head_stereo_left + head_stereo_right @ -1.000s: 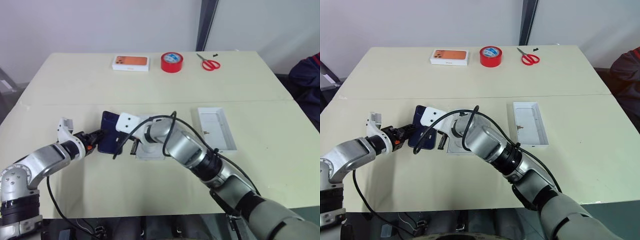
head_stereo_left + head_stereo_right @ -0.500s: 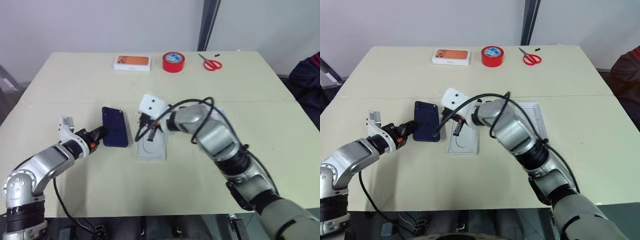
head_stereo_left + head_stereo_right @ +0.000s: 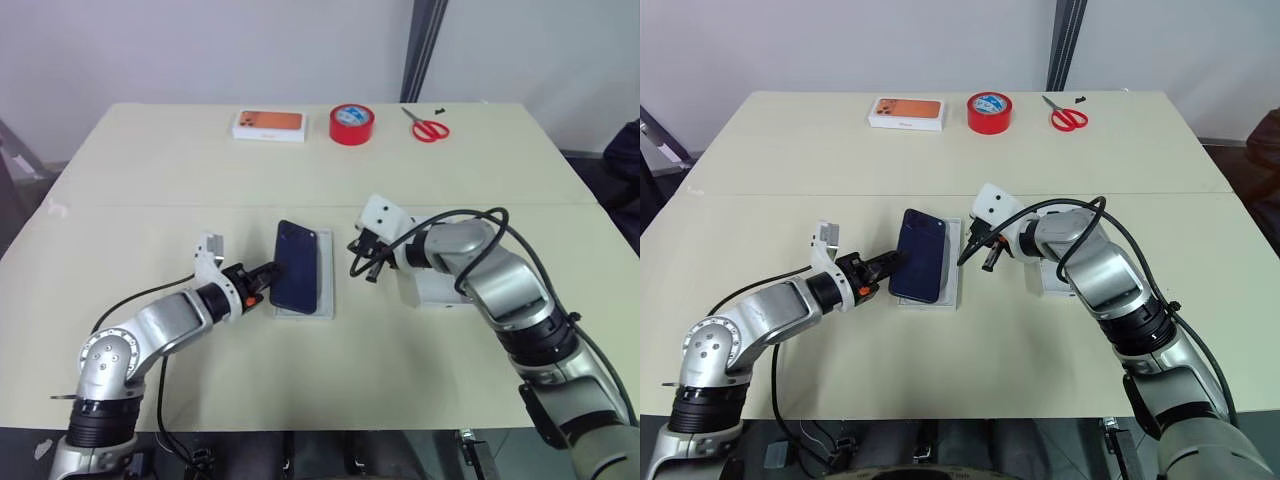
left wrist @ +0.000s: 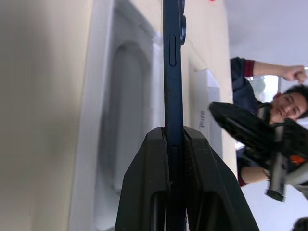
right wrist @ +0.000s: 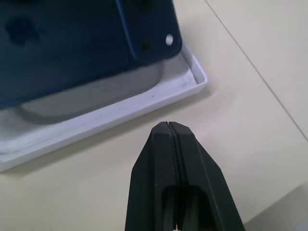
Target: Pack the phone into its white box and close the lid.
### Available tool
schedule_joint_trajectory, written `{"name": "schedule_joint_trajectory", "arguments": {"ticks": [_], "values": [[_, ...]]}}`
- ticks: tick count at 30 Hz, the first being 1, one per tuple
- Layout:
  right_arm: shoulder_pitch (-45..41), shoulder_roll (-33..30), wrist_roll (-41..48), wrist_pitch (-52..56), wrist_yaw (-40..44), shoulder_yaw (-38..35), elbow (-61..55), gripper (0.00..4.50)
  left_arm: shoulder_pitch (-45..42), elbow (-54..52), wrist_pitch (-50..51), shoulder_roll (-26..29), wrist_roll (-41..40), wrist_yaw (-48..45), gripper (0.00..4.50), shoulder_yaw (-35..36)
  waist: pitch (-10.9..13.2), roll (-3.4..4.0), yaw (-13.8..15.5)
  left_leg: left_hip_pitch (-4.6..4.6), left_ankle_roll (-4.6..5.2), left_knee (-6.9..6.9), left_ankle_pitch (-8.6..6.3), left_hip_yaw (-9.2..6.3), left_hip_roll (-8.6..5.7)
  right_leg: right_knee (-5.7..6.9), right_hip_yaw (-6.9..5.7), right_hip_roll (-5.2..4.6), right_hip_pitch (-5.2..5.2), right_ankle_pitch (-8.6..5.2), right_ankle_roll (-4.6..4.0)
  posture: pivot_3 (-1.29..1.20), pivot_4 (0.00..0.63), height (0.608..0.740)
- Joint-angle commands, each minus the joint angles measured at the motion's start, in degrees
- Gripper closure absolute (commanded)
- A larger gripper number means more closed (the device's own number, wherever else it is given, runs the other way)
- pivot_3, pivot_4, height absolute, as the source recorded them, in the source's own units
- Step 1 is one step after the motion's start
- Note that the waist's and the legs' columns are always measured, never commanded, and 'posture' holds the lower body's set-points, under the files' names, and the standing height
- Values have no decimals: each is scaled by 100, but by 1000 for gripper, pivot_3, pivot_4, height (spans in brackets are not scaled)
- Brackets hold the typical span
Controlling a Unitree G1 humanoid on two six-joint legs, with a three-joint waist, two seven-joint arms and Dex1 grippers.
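My left gripper (image 3: 271,276) is shut on the left long edge of the phone (image 3: 297,265), a slim dark navy slab. The phone hangs over the white box (image 3: 326,275), a shallow tray with an oval recess in its floor (image 4: 120,96). The phone's camera end (image 5: 144,29) stays a little above the tray's rim (image 5: 192,77). Just right of the box, my right gripper (image 3: 361,269) is shut and empty, with its tips (image 5: 168,126) over bare table. The lid (image 3: 432,292), white with "iPhone" on its side (image 4: 206,120), lies partly under my right forearm.
Along the table's far edge stand a white box printed with an orange phone (image 3: 268,124), a red tape roll (image 3: 351,123) and red scissors (image 3: 428,128). A person (image 4: 284,101) is beyond the table on the right.
My left gripper has carried the phone to the right, from beside the white box to over it. My right gripper has swung right, off the box and towards the lid.
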Motion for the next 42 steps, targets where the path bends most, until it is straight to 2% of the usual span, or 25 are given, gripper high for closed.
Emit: {"name": "schedule_joint_trajectory", "arguments": {"ticks": [1, 6, 8, 9, 15, 30, 33, 35, 38, 42], "values": [[-10, 27, 77, -81, -90, -105, -253, 4500, -181, -12, -61, -84, 90, 9, 4470, -147, 0, 0, 6, -1, 0, 2, 0, 0, 0, -3, 0, 0, 2, 0, 0, 0, 150, 725], [-6, 48, 117, -76, -138, -57, -306, 4500, -279, 61, -38, -175, 181, -62, 4470, -258, 0, -1, 4, -3, -21, 3, 12, 1, 0, -11, -1, 0, 6, 0, 1, 0, 150, 725], [1, 48, 129, -79, -155, -36, -312, 4500, -326, 85, -27, -232, 205, -72, 3558, -292, 0, -1, 4, -2, -20, 2, 12, 1, 0, -10, -1, 0, 6, 0, 1, 0, 150, 725], [0, 50, 136, -79, -166, -27, -311, 4500, -346, 102, -7, -248, 227, -83, 3284, -315, 0, -1, 4, -3, -20, 3, 12, 1, 0, -9, -1, 0, 6, 0, 1, 0, 150, 725], [-64, 83, 186, -59, -204, -5, -313, 4500, -387, 54, 158, -108, 295, -69, 307, -418, 0, -1, 6, -2, -22, 3, 13, 1, 0, -9, -1, 1, 6, 1, 1, 0, 150, 725], [-126, 73, 219, -63, -223, -4, -277, 4500, -1022, -332, 897, 1456, 436, -467, 307, -348, 2, -3, 2, 0, -22, 3, 13, 1, 0, -6, -1, 3, 7, 0, 1, 0, 150, 725], [-120, 52, 214, -44, -212, 26, -284, 4500, -1086, -338, 967, 1744, 781, -674, 307, -258, 2, -2, -10, 0, -22, 3, 13, 1, 0, -4, -1, 3, 6, 0, 1, 0, 150, 725], [-104, 30, 175, 39, -216, 129, -282, 4500, -1040, -366, 930, 2038, 1665, -1050, 307, -243, 2, -2, -20, 1, -23, 2, 14, 1, 0, -4, -1, 4, 6, 0, 0, 0, 150, 725], [-100, 62, 150, 175, -264, 251, -234, 4500, -959, -443, 851, 2348, 2847, -1577, 1127, -408, 3, 0, -14, 1, -25, 2, 15, 2, 0, -3, -1, 7, 5, 0, 0, 0, 150, 725], [-91, 161, -45, 254, -454, 632, -57, 4500, -906, -482, 726, 2535, 4464, -2433, 3234, -1064, 3, -1, -2, 1, -24, 2, 15, 7, 0, -8, 1, 7, 7, 0, 0, 0, 150, 725]]}}
